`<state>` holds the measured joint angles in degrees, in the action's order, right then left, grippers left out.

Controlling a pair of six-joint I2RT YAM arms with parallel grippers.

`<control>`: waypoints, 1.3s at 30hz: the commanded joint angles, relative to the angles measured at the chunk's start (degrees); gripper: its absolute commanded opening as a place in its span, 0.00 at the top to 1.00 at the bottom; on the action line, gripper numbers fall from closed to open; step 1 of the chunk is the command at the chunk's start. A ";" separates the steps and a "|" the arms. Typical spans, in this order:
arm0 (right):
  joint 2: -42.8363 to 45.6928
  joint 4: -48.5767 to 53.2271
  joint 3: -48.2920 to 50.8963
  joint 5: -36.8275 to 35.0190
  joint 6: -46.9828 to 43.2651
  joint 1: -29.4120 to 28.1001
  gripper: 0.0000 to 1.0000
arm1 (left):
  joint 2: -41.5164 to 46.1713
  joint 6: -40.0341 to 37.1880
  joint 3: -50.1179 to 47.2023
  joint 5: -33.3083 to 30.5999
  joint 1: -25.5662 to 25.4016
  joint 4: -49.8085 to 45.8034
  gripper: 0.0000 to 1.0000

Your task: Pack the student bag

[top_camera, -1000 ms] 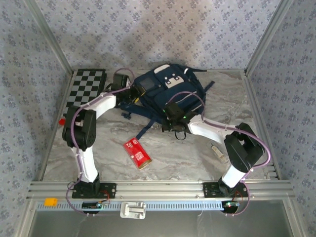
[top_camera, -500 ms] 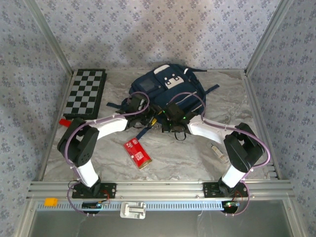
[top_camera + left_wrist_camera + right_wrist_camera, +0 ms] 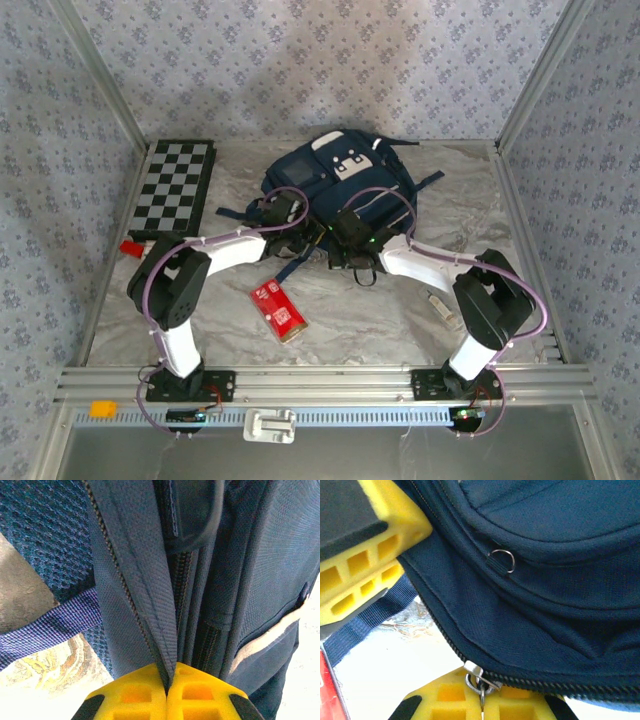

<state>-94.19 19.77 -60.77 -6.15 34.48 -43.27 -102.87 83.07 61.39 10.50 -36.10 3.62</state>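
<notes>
At centre frame, left gripper point(image 3: 167, 687) pinches a flap point(image 3: 150, 605) of the bag point(image 3: 345, 180) and right gripper point(image 3: 481, 697) pinches the zipper pull point(image 3: 479, 677); uneven tension could slip either grip.

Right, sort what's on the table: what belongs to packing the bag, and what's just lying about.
On the job: bag; left gripper, shut on the bag's zip edge; right gripper, shut on the zip pull.
Lying about, untouched: chessboard; red packet; small red thing beside the chessboard; small pale item on the right, too small to tell.
</notes>
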 commanded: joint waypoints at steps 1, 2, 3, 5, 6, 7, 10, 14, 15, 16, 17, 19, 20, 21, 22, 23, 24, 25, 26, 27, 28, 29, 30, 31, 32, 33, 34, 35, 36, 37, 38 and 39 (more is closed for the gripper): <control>4.32 7.94 0.83 -2.80 0.70 -0.12 1.00 | 3.34 -5.77 2.66 -4.02 3.52 -3.79 1.00; 5.27 9.06 1.45 -2.73 0.62 0.31 1.00 | 3.90 -7.51 2.82 -4.00 4.34 -4.66 1.00; 6.39 9.81 2.14 -2.42 0.46 0.98 1.00 | 4.47 -8.95 2.94 -3.93 5.23 -5.67 1.00; 8.28 10.51 3.44 -1.72 -0.27 2.59 1.00 | 4.80 -11.78 3.55 -3.49 7.05 -6.88 1.00; 9.07 11.04 3.84 -1.67 -0.86 3.20 1.00 | 4.70 -12.67 4.13 -2.67 8.18 -8.08 1.00; 9.63 11.97 4.06 -2.11 -1.35 3.75 1.00 | 4.61 -13.40 4.35 -1.73 9.12 -8.17 1.00; 10.76 14.03 4.44 -3.96 -3.37 5.13 1.00 | 4.21 -15.61 5.18 0.52 11.93 -7.98 1.00; 9.61 11.61 2.76 -0.85 -5.75 4.93 1.00 | 2.00 -19.23 8.79 2.96 14.32 -9.32 1.00; 8.90 10.07 2.07 1.06 -6.29 3.74 1.00 | 1.15 -20.24 9.74 3.57 14.77 -9.28 1.00; 7.83 8.95 0.92 2.49 -6.52 2.57 1.00 | 0.24 -21.37 11.33 3.69 15.20 -10.36 1.00; 6.69 8.68 -0.43 3.12 -6.41 1.69 1.00 | -0.45 -22.24 12.57 3.73 15.62 -11.46 1.00; 4.07 8.89 -3.89 4.21 -5.77 0.08 1.00 | -1.71 -24.49 14.88 3.74 16.72 -12.87 1.00; 3.13 9.30 -5.21 4.29 -5.45 -0.27 1.00 | -2.12 -25.32 15.72 3.78 17.29 -13.48 1.00; 2.43 9.59 -6.04 4.34 -4.95 -0.25 1.00 | -2.45 -26.76 16.62 4.16 17.88 -13.55 1.00; 2.16 10.09 -6.13 5.67 -4.31 0.11 1.00 | -2.68 -28.65 17.54 4.28 18.30 -14.00 1.00; 2.15 9.82 -5.86 6.06 -3.43 0.79 1.00 | -2.90 -30.24 18.59 3.66 18.62 -15.23 1.00; 2.15 9.24 -5.59 5.49 -3.31 1.90 1.00 | -3.39 -32.10 20.16 3.01 19.06 -17.20 1.00; 2.16 9.84 -5.82 4.35 -3.47 2.39 1.00 | -3.99 -33.86 21.75 2.65 19.57 -19.57 1.00; 2.08 10.74 -6.35 3.12 -3.96 2.29 1.00 | -4.47 -34.82 22.99 2.64 20.02 -21.41 1.00; 1.82 11.75 -7.01 1.74 -4.41 2.08 1.00 | -4.85 -35.47 23.68 3.00 20.63 -22.53 1.00; 1.20 12.14 -8.01 1.28 -4.42 2.05 1.00 | -4.97 -35.52 23.95 3.96 21.24 -22.85 1.00; 0.45 11.93 -9.94 2.02 -4.70 2.15 1.00 | -4.89 -34.96 23.87 4.63 21.65 -22.58 1.00; -0.49 11.20 -11.00 3.61 -4.98 1.99 1.00 | -4.71 -34.06 23.69 5.11 21.68 -21.90 1.00; -1.28 9.78 -11.91 5.57 -5.12 1.71 1.00 | -4.69 -33.62 23.61 5.83 21.32 -20.76 0.97; -1.88 8.62 -12.40 6.90 -5.12 1.32 1.00 | -4.91 -33.51 23.92 6.88 20.96 -20.24 0.92; -2.54 7.82 -13.00 8.00 -5.12 0.95 1.00 | -5.09 -33.32 24.50 8.01 20.71 -20.69 0.87; -3.07 7.66 -13.65 8.54 -5.05 0.79 1.00 | -5.00 -33.08 24.59 8.67 20.56 -21.07 0.84; -3.55 8.07 -14.28 8.45 -5.04 0.61 1.00 | -4.30 -32.28 23.94 9.42 20.51 -20.68 0.81; -3.86 8.58 -14.67 7.99 -4.88 0.49 1.00 | -3.08 -31.29 22.30 10.24 20.46 -19.61 0.75; -3.89 8.70 -14.63 8.04 -4.78 0.39 1.00 | -1.38 -29.87 20.17 10.74 20.46 -18.44 0.68; -3.77 8.47 -14.26 8.30 -4.70 0.39 1.00 | 0.33 -28.35 18.06 10.92 20.32 -17.71 0.63; -3.71 8.11 -13.66 8.44 -4.68 0.22 1.00 | 2.42 -26.30 15.35 10.95 19.91 -16.88 0.58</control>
<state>-98.35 27.11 -72.99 0.91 29.95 -42.50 -106.34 53.01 80.01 20.12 -15.66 -15.94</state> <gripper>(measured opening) 0.052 0.397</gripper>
